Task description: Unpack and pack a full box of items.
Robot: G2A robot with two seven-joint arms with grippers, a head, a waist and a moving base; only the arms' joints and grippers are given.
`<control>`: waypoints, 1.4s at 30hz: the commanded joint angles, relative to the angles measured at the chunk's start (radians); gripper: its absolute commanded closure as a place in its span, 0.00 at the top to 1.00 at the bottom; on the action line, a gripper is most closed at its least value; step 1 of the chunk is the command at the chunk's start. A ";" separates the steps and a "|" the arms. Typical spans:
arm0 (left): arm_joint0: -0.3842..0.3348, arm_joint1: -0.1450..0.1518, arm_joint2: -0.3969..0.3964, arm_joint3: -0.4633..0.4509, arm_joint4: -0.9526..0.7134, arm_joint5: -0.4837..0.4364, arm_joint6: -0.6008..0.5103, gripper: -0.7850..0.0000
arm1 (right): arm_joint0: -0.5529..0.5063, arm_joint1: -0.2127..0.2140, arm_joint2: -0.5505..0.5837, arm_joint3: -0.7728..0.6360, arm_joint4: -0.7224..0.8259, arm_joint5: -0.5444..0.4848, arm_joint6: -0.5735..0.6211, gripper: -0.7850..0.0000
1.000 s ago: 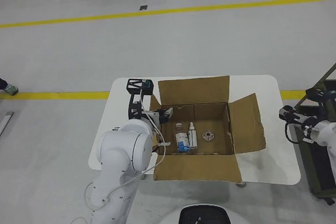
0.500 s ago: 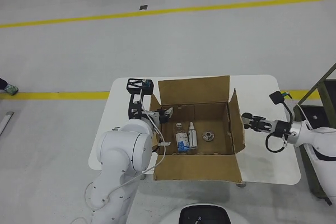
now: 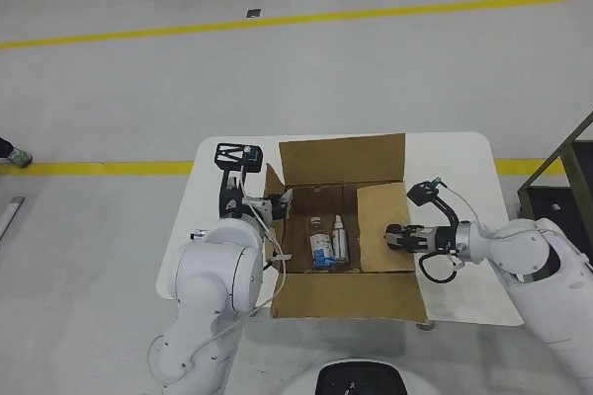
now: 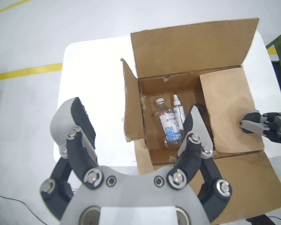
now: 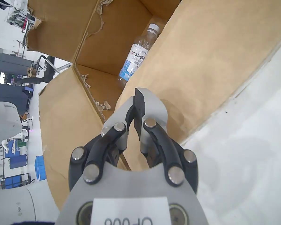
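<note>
An open cardboard box (image 3: 342, 159) stands on the white table (image 3: 455, 168). Inside lie a clear bottle with a blue label (image 3: 320, 245) (image 4: 169, 125) (image 5: 136, 58) and a white spray bottle (image 3: 340, 240) (image 4: 178, 110). A dark round item (image 4: 199, 107) peeks out from under the right flap (image 3: 380, 223) (image 4: 227, 108), which is folded in over the box. My right gripper (image 3: 392, 237) (image 5: 137, 94) (image 4: 245, 122) is shut and presses on that flap's top. My left gripper (image 3: 278, 202) (image 4: 134, 105) hangs open above the box's left flap (image 4: 131, 104), holding nothing.
The front flap (image 3: 346, 296) lies spread toward the table's near edge and the back flap stands up. A green metal rack (image 3: 571, 178) stands off the table's right side. Bare tabletop lies left of the box and at the right rear.
My right arm swung in from the right and pushed the right flap from spread outward to folded over the box, covering the round item. The left gripper shifted slightly left.
</note>
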 commanded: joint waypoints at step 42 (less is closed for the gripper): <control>0.052 -0.004 0.133 0.313 -0.079 -0.481 0.188 0.00 | 0.495 -0.049 -0.060 0.741 0.405 0.229 -0.227 0.00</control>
